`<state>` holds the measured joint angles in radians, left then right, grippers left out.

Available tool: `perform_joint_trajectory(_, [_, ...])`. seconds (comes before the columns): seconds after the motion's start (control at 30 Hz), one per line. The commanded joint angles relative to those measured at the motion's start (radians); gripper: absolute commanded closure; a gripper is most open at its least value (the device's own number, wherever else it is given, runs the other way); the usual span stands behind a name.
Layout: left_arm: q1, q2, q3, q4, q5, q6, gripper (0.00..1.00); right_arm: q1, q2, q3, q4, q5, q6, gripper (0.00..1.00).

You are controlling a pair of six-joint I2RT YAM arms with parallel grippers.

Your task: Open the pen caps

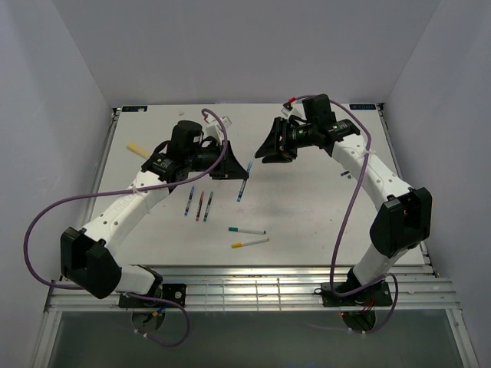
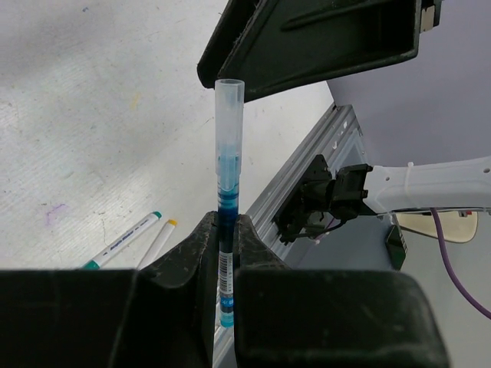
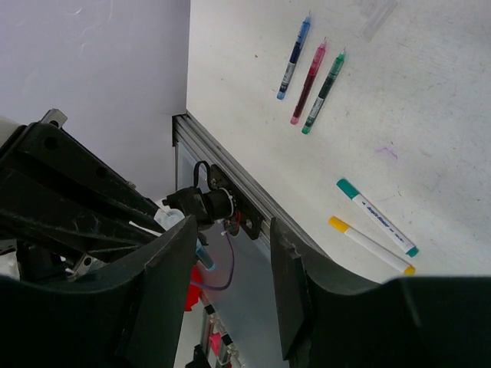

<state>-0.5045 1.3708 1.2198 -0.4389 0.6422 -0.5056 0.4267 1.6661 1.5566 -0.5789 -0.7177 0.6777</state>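
My left gripper [image 1: 232, 167] [image 2: 228, 230] is shut on a slim blue pen [image 2: 225, 268] [image 1: 244, 184] and holds it above the table. A clear cap [image 2: 229, 115] sits on the pen's far end. My right gripper [image 1: 271, 149] [image 3: 230, 268] is open and empty, close to the pen's capped end. One of its fingers [image 2: 307, 38] hangs just beyond the cap. Three capless dark pens, blue [image 1: 191, 201], red [image 1: 200, 205] and green [image 1: 209, 205], lie side by side. Two white pens lie nearer, one green-capped [image 1: 247, 230], one yellow-capped [image 1: 250, 242].
A yellow highlighter [image 1: 136, 149] lies at the far left of the table. A clear piece [image 1: 228, 123] lies near the back edge. A small dark item [image 1: 345, 172] lies under the right arm. A metal rail [image 1: 245, 280] borders the table's near edge.
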Motion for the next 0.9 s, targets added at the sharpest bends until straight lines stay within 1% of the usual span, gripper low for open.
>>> perform_joint_trajectory(0.0, [-0.011,-0.001,0.033,-0.011,-0.053,-0.004,1.00,0.001,-0.075,-0.015,0.074,-0.013,0.028,0.51])
perform_joint_trajectory(0.07, [-0.011,0.005,0.047,-0.011,-0.073,-0.020,1.00,0.003,-0.095,-0.050,0.105,-0.015,0.026,0.51])
perform_joint_trajectory(0.2, [-0.011,0.039,0.067,-0.001,-0.064,-0.066,1.00,0.001,-0.164,-0.141,0.188,-0.032,0.043,0.53])
perform_joint_trajectory(0.3, [-0.011,0.066,0.066,0.014,-0.038,-0.126,1.00,0.001,-0.215,-0.194,0.229,-0.012,0.034,0.53])
perform_joint_trajectory(0.37, [-0.011,0.074,0.044,0.064,0.011,-0.172,1.00,0.001,-0.223,-0.217,0.266,-0.043,0.054,0.53])
perform_joint_trajectory(0.43, [-0.011,0.068,0.023,0.133,0.039,-0.198,1.00,0.001,-0.207,-0.210,0.280,-0.058,0.062,0.53])
perform_joint_trajectory(0.53, [-0.011,0.053,0.007,0.176,0.065,-0.220,1.00,0.003,-0.186,-0.194,0.294,-0.072,0.072,0.53])
perform_joint_trajectory(0.67, [-0.012,0.045,0.004,0.172,0.079,-0.220,1.00,0.001,-0.169,-0.184,0.284,-0.065,0.077,0.53])
perform_joint_trajectory(0.87, [-0.011,0.005,-0.031,0.178,0.083,-0.235,1.00,0.001,-0.183,-0.230,0.324,-0.062,0.092,0.53])
